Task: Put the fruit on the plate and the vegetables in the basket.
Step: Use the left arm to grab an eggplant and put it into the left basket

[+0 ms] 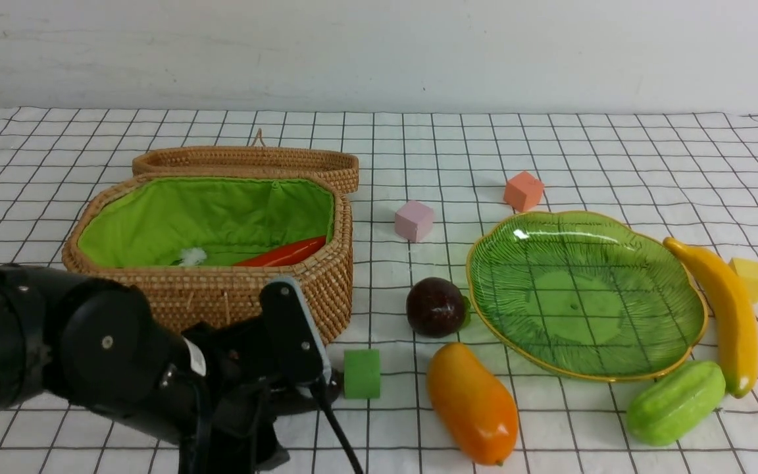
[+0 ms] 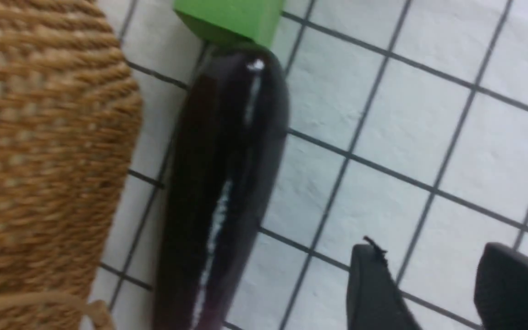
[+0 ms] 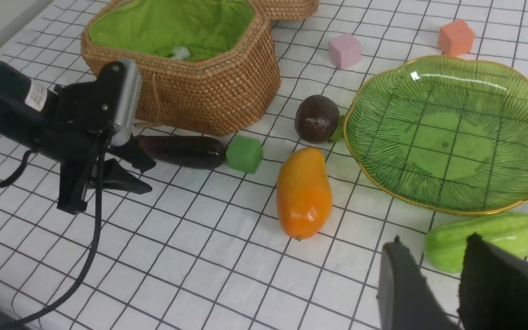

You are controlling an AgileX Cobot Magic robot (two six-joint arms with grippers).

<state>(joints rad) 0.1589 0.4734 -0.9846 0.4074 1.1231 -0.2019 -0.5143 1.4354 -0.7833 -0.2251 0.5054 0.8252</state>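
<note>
The open wicker basket holds the carrot. The eggplant lies on the cloth in front of the basket, its tip against a green cube. My left gripper is open and empty, low beside the eggplant; its jaws stand over bare cloth. The green plate is empty. The dark round fruit, mango, banana and gourd lie around it. My right gripper is open and empty, high above the table.
Foam cubes lie on the checked cloth: pink, orange, yellow and green. The basket's lid lies open behind it. My left arm fills the near left corner.
</note>
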